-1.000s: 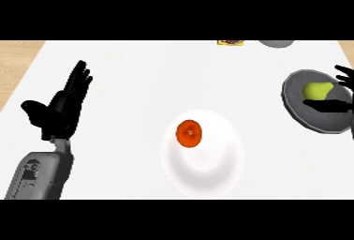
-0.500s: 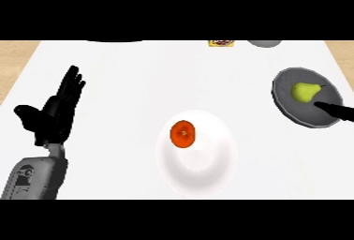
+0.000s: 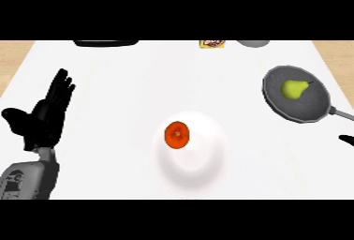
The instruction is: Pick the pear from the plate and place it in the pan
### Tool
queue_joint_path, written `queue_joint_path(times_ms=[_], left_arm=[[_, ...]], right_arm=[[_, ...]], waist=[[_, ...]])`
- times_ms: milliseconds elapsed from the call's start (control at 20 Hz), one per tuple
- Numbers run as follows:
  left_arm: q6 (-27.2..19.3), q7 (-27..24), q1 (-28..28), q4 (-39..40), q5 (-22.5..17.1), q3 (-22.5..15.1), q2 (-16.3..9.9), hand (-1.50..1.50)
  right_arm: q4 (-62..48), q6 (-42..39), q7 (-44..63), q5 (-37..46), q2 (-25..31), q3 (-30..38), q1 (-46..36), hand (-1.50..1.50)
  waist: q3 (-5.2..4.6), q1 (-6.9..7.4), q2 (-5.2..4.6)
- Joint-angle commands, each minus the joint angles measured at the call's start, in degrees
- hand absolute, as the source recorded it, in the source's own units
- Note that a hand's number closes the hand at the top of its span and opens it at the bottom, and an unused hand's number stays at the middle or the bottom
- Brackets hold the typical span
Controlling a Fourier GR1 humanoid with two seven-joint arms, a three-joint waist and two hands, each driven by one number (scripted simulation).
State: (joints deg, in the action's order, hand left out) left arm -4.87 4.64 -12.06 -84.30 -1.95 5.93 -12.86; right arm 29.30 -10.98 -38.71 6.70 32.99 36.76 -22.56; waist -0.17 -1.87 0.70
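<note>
You can see the pear [image 3: 295, 89] lying inside the grey pan [image 3: 276, 101] at the counter's [image 3: 138, 84] right. Your left robot hand [image 3: 43, 117] rests released at the left, fingers straight up. Only a tip of your right robot hand [image 3: 346, 139] shows at the right edge, so you cannot tell its state.

White bench [image 3: 124, 84] bore a white plate [image 3: 200, 161] at centre, a dark grey pan [image 3: 314, 110] at right, and, along the far edge, a black object [image 3: 105, 43], a small packet [image 3: 212, 44] and a grey object [image 3: 253, 43].
</note>
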Motion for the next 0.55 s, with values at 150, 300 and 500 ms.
queue_joint_path(times_ms=[150, 300, 500], left_arm=[[-0.10, -0.32, 0.72, 0.17, -0.20, 1.54, -0.62, 0.00], [-1.77, 1.60, -0.45, -1.41, 1.46, -1.29, 1.87, 0.00], [-0.93, -0.46, 1.60, -1.47, 0.98, -0.55, 1.75, 0.00]], right_arm=[[20.21, -7.08, 3.58, -6.02, -3.08, 0.89, 16.48, -1.50], [32.41, -8.67, 12.43, -9.25, -5.28, 1.04, 21.61, -1.50], [50.05, -7.13, 17.02, -9.99, -10.53, 0.70, 32.90, -1.50]], waist=[[-0.16, -1.15, 0.15], [-0.09, -0.44, -0.08], [-0.04, 0.03, -0.30]])
